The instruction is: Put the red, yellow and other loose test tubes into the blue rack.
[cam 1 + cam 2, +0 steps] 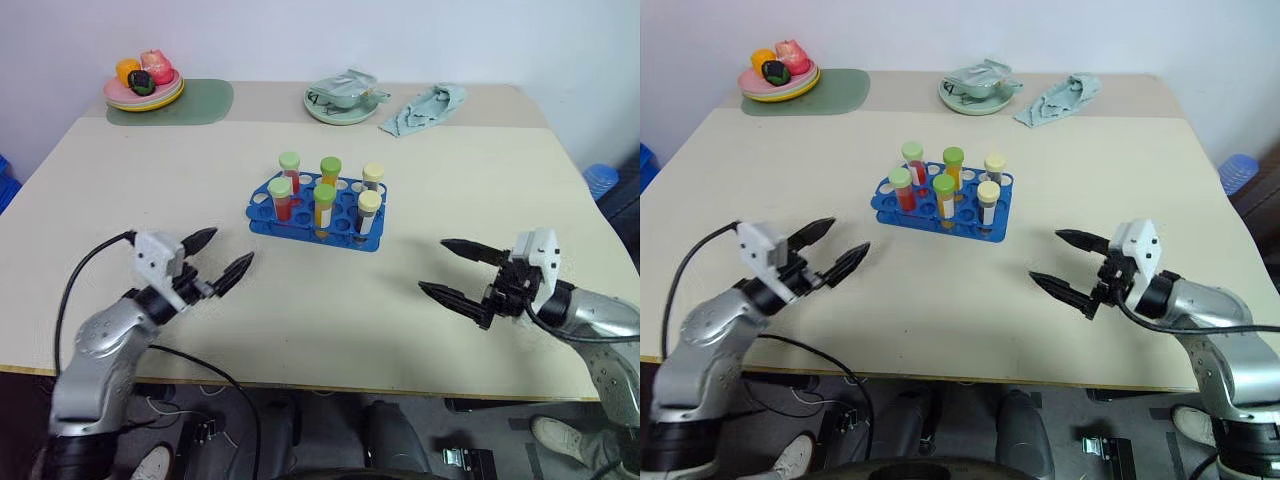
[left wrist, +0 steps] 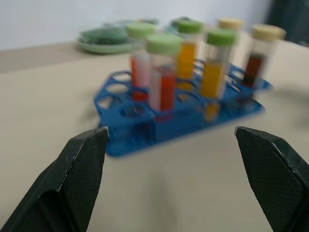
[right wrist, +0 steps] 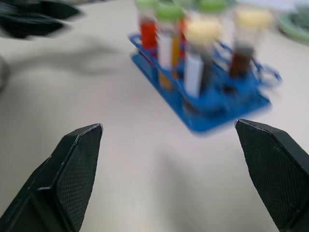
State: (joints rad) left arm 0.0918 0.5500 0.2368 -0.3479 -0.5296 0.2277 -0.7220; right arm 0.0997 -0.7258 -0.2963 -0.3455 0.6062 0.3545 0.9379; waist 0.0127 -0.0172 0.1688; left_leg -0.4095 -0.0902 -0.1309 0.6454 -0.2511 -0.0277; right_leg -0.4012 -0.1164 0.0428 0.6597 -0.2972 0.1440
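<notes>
Evidently the loading is complete: six test tubes (image 1: pixel 322 196) stand upright in the blue rack (image 1: pixel 262 213), and no loose tube lies on the desk (image 1: pixel 330 320) around it. The rack sits at mid-desk, roughly between the two arms and beyond them.

Contents as seen: two tubes of red liquid with green caps (image 1: pixel 281 197), two of yellow-orange liquid with green caps (image 1: pixel 324 207), and two with cream caps (image 1: pixel 368 212); dark-brown liquid shows in the cream-capped ones in the wrist views. They stand spread along it, leaving holes vacant between the pairs and at both ends of the rack. The holes keep each tube vertical, cap up, so none can roll.

Left gripper (image 1: pixel 221 257): jaws spread wide, nothing between them, held above the desk short of the rack's near left corner. Right gripper (image 1: pixel 458 270): likewise released and empty, well apart from the rack on its right side. Both point inward toward the rack, and the wrist views frame it between the fingertips (image 2: pixel 84 159).

Judgement: both grippers stand clear because nothing remains to pick; the posture reads as a rest position after the last insertion.

Unrelated items on the far edge: a plate of toy food (image 1: pixel 143 85) on a green mat (image 1: pixel 205 103), a pale green dish (image 1: pixel 342 100), and a crumpled cloth (image 1: pixel 425 108). None bears on the task.
</notes>
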